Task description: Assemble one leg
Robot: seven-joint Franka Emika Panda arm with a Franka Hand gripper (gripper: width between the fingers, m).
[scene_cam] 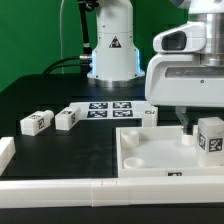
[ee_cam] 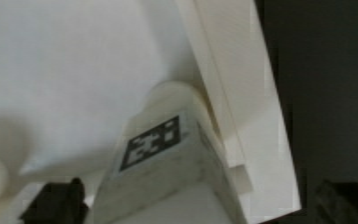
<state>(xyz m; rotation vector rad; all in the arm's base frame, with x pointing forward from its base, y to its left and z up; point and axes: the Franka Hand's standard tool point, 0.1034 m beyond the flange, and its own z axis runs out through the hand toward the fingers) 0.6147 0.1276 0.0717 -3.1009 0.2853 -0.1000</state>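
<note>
The arm's gripper (scene_cam: 192, 128) hangs low over the far right part of the big white panel (scene_cam: 150, 150), and one leg (scene_cam: 210, 137) stands upright just beside it, on the exterior view's right of the fingers. From here I cannot tell whether the leg is between the jaws or only next to them; the exterior view shows only one dark fingertip, in front of the panel's far raised edge.

The wrist view helps a little. The leg (ee_cam: 158, 150) lies straight ahead of the jaws, its tagged face turned toward the camera and its long axis running away from the fingers toward the panel's floor (ee_cam: 87, 60). Two dark fingertips (ee_cam: 59, 203) show at either side of it, standing apart with the leg's near end in the gap. The pads do not press on it yet.

My guess is that the leg already stands in the corner and the open gripper is about to close on it, so what matters is keeping its axis plumb.

Two more legs (scene_cam: 37, 122) and the marker board (scene_cam: 108, 107) lie well away.
</note>
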